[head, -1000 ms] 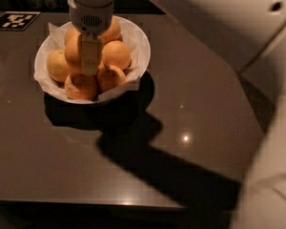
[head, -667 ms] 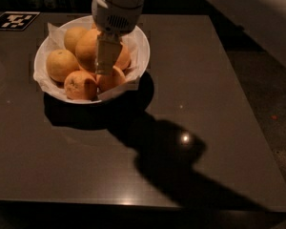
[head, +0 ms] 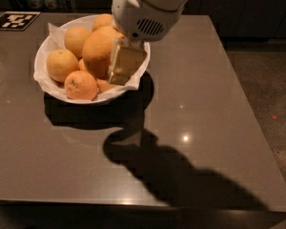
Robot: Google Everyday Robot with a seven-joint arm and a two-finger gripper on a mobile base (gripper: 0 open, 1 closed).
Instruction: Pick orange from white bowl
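Note:
The white bowl (head: 44, 82), lined with crumpled white paper, stands at the table's back left and holds several oranges. The orange (head: 99, 49), the largest and smoothest, is held in my gripper, lifted above the pile. My gripper (head: 119, 75) reaches down from the white wrist housing (head: 143, 13) over the bowl's right side and covers the right flank of that orange. Smaller oranges lie at the left (head: 62, 65), front (head: 80, 85) and back (head: 76, 39). The arm hides the bowl's right rear part.
A black-and-white marker tag (head: 15, 20) lies at the table's back left corner. The brown table (head: 205, 104) runs on to the right and front of the bowl; its right edge drops to a speckled floor (head: 271, 89). The arm's shadow falls across the table's front.
The gripper has moved from over the middle of the bowl to its right side. The large orange has moved right with it, still partly covered.

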